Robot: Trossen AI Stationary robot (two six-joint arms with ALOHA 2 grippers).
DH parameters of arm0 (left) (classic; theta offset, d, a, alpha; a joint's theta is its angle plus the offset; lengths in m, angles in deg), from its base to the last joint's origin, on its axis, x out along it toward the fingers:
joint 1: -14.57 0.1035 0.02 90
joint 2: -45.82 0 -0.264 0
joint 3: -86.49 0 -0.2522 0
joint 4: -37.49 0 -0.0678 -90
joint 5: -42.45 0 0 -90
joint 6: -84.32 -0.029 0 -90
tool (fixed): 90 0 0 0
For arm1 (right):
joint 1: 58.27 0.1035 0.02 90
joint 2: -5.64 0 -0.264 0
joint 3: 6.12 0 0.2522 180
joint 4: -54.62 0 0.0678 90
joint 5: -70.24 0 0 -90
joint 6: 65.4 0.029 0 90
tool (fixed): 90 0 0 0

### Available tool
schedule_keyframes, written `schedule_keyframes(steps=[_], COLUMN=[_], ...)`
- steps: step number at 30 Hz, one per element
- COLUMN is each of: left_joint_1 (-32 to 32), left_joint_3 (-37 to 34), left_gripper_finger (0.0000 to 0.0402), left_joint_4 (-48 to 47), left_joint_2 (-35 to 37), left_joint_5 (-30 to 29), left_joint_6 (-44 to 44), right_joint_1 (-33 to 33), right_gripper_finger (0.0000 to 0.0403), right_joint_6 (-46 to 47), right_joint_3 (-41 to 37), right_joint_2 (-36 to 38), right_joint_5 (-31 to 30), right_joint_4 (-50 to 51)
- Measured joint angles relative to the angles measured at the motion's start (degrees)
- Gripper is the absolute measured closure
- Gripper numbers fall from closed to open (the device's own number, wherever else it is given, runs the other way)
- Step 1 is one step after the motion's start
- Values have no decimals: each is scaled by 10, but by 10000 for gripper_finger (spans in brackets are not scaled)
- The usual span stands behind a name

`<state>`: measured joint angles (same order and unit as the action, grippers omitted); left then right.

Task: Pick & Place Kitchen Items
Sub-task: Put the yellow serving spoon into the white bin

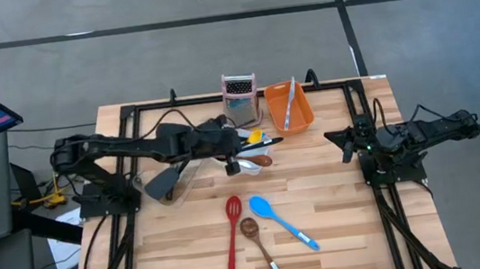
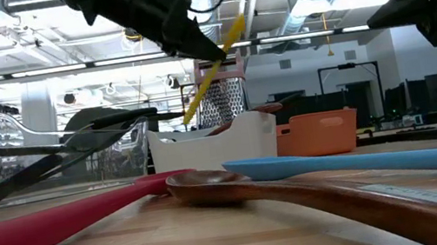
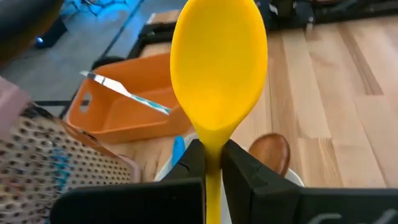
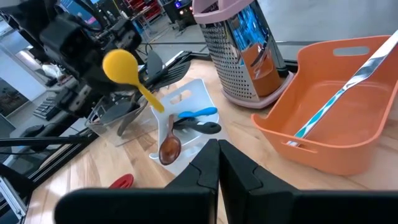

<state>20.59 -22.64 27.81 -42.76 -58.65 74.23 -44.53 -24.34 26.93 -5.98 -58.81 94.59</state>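
Yellow spoon [image 3: 219, 81] clamped by left gripper [image 3: 211, 163], tilted, bowl up.

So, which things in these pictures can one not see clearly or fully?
- Yellow spoon: handle hidden between the left gripper's fingers, left wrist view.
- Red spatula: cut by the left edge, low view.
- White tub: contents covered by the left arm, high view.
- Right gripper: shut, holds nothing visible.

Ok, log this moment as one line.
left gripper: shut on yellow spoon, above white tub | right gripper: shut, empty, parked right
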Motion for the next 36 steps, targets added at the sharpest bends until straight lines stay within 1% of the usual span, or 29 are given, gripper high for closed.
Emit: schedule_keyframes(steps=[6, 15, 21, 25, 36], left_joint_1=[4, 4, 5, 8, 11], left_joint_3=[0, 0, 0, 0, 0], left_gripper_finger=[395, 395, 395, 395, 350], left_joint_4=[7, 10, 10, 9, 13], left_joint_2=[-36, -75, -89, -103, -105], left_joint_5=[-1, -55, -80, -83, -85], left_joint_6=[0, 0, 0, 0, 0], right_joint_1=[0, 0, 0, 0, 0], right_gripper_finger=[403, 403, 403, 403, 403], right_joint_6=[0, 0, 0, 0, 0], right_joint_3=[0, 0, 0, 0, 0], right_joint_2=[0, 0, 0, 0, 0], right_joint_5=[0, 0, 0, 0, 0], right_joint_4=[1, 1, 1, 1, 5])
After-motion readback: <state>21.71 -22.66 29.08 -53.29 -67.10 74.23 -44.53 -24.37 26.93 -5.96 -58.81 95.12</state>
